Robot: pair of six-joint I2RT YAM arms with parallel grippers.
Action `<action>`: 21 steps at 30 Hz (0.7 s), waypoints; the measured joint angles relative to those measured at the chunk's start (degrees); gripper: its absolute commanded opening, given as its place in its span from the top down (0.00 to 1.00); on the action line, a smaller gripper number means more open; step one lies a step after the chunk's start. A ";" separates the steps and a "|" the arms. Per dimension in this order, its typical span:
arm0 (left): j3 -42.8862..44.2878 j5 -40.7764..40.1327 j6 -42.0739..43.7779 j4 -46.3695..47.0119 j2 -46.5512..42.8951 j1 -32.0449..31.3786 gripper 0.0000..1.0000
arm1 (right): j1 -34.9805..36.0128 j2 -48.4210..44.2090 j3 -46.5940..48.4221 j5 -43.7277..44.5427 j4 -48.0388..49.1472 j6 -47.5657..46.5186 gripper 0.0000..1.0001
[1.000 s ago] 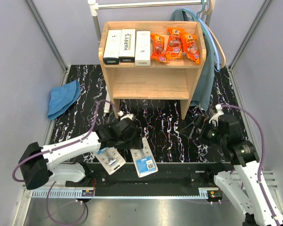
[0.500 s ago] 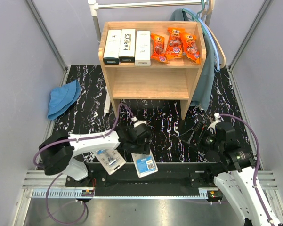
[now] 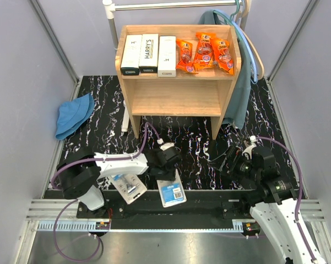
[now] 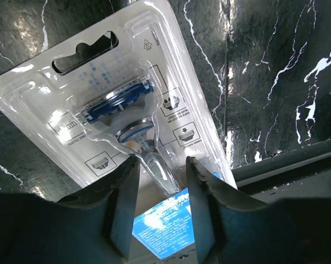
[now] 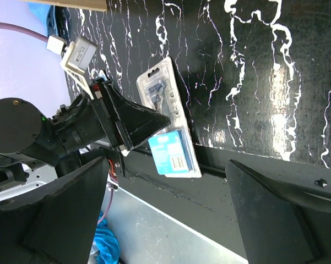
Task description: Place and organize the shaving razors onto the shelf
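Operator: Report the left gripper (image 4: 161, 170).

Technician: It is down over a blister card (image 4: 118, 110) lying flat at the near edge of the table (image 3: 193, 143). The jaws are partly drawn together. The fingers (image 4: 121, 203) stand on either side of the raised bubble over the razor handle. Whether the pads press on the bubble cannot be told.

Operator: Orientation of that card?

Technician: Clear face up, with the hang slot pointing away from the wrist. The razor head lies towards the slot. The blue label end is clear of the gripper.

Operator: Report the right gripper (image 5: 168, 170).

Technician: Jaws spread wide, nothing between them. It hangs above the table on the right, well apart from the card.

Operator: Location of the remaining packs?

Technician: A second card (image 3: 129, 187) lies just left of the first, also at the near edge, beneath the left arm. Three white boxes (image 3: 148, 54) lie side by side on the left of the top tier of the shelf (image 3: 176, 99). Three orange pouches (image 3: 204, 54) lie beside them on the right of the same tier.
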 measured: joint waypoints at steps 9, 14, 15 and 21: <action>1.29 -0.15 -2.56 1.07 2.12 -0.02 1.00 | 0.00 -0.98 -1.84 -1.29 0.13 0.55 0.03; 1.51 -0.24 -2.64 1.22 2.12 -0.02 1.00 | 0.00 -0.98 -2.62 -3.32 1.27 0.55 0.02; 1.51 -0.26 -2.69 1.20 2.05 -0.02 1.00 | 0.00 -0.96 -2.73 -3.54 1.49 0.55 0.02; 1.49 -1.49 -2.54 -0.02 0.63 -0.04 1.00 | -0.02 -0.52 -3.06 -4.96 3.02 0.55 0.02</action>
